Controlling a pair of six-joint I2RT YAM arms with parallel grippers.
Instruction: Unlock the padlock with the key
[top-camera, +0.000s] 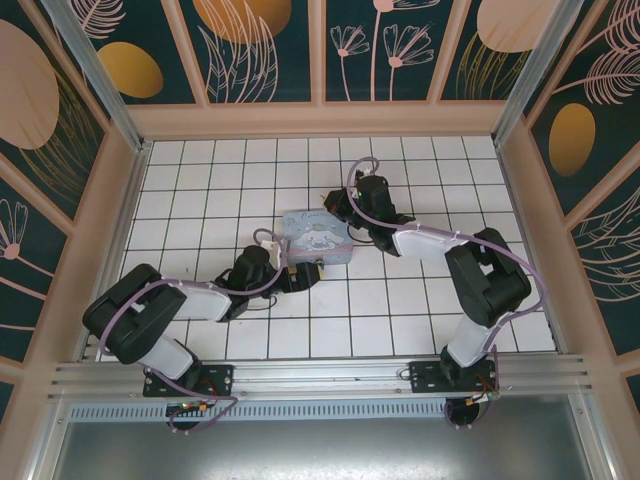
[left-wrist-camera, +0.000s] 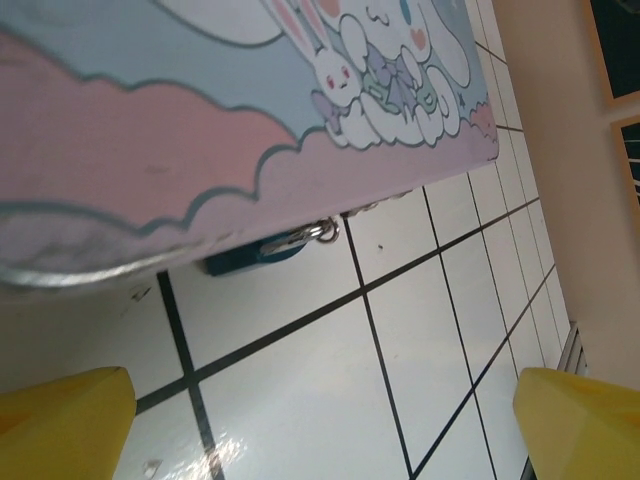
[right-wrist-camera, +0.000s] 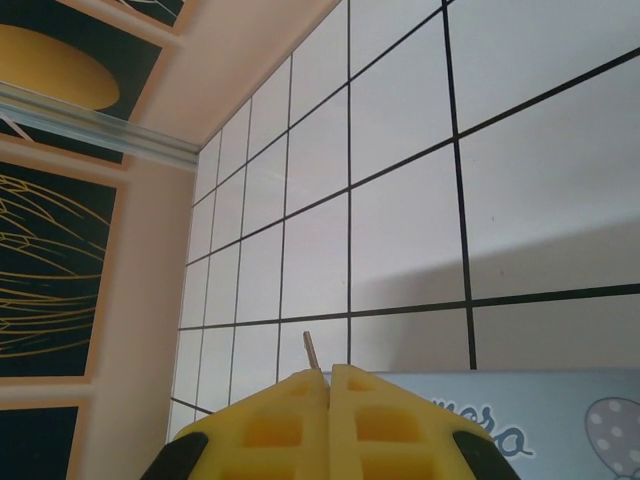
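Your left tool (left-wrist-camera: 322, 400) stands wide open and holds nothing. Its two yellow fingers (left-wrist-camera: 70, 425) sit at the bottom corners of the left wrist view, with bare white tile between them. From above, the left tool (top-camera: 292, 272) is low over the counter (top-camera: 400, 300), at the near side of the tin box (top-camera: 318, 238) and pointed at it.

The padlock (left-wrist-camera: 252, 257) hangs just ahead of the left tool, from a ring on the near side of the tin box. Dark blue body, partly hidden by the box. A silvery ring or shackle part shows at its right end, right at the box's rim. You cannot tell from here whether it is locked.

Your right tool (right-wrist-camera: 328, 390) is closed tight, yellow fingers pressed together, and it has hold of the key (right-wrist-camera: 310, 350). A thin pale metal sliver sticks out past the fingertips, slightly tilted; the rest of the key is hidden between the fingers. From above, the right tool sits at the far side of the tin box, across from the left tool. The box's pastel lid shows just beneath the right tool's fingers
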